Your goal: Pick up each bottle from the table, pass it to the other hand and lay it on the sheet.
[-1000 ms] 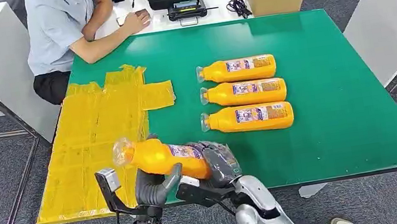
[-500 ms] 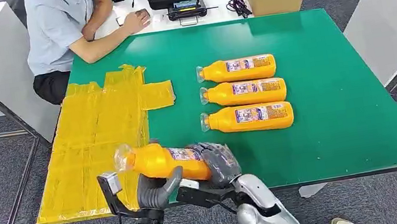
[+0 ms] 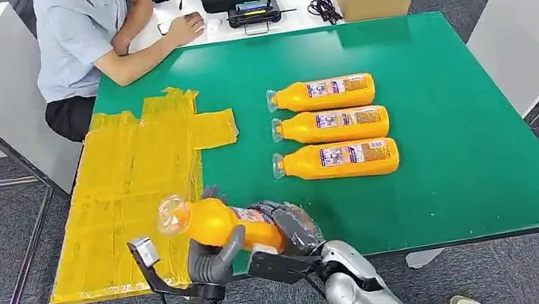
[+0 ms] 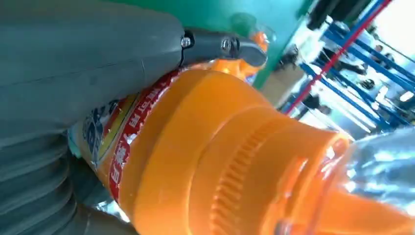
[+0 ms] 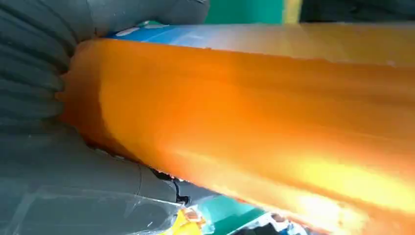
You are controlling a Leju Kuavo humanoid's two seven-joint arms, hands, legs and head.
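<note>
Low in the frame, left of centre, an orange plastic bottle with a clear cap (image 3: 216, 223) is held in the air above the near edge of the green bench (image 3: 454, 165). The right robot hand (image 3: 294, 229) grips its base end; the left robot hand (image 3: 214, 259) wraps its middle from below. The crinkled yellow sheet (image 3: 127, 189) lies at the left. Three more orange bottles (image 3: 331, 126) lie side by side at the centre.
</note>
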